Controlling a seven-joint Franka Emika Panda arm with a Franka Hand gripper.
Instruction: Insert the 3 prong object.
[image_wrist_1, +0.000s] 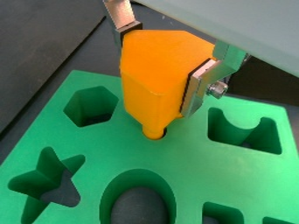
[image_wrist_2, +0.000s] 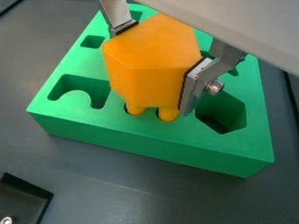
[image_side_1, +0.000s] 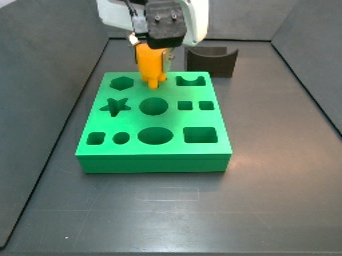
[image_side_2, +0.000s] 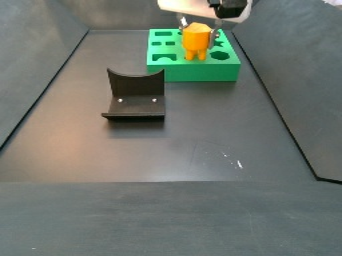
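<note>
Wrist views. We record the gripper (image_wrist_1: 158, 54) clamped on the 3 prong object (image_wrist_1: 158, 79), an orange piece with a faceted upper body. 1 silver finger (image_wrist_1: 201, 86) presses its flank; the opposite finger (image_wrist_1: 117, 19) meets its far upper edge. The piece hangs upright over the green block (image_wrist_1: 187, 157), its lower end at the block's top face between a hexagonal cutout (image_wrist_1: 90, 105) and a notched cutout (image_wrist_1: 246, 131). A star cutout (image_wrist_1: 47, 175) and an oval cutout (image_wrist_1: 140, 203) lie nearer the camera. In a wrist view we see the gripper (image_wrist_2: 163, 57), the rounded prong tips (image_wrist_2: 149, 110) at the mouth of an opening in the green block (image_wrist_2: 152, 144); how far they have entered we cannot tell.

Side views. We list the gripper (image_side_1: 151, 45) above the rear part of the green block (image_side_1: 154, 150), holding the 3 prong object (image_side_1: 151, 68) upright, its tip at the block's surface. The fixture (image_side_1: 214, 60) stands behind the block. In a side view the fixture (image_side_2: 134, 95) sits well apart from the green block (image_side_2: 201, 70), on the dark floor (image_side_2: 174, 170), and the 3 prong object (image_side_2: 198, 42) is held at the block by the gripper (image_side_2: 201, 22).
</note>
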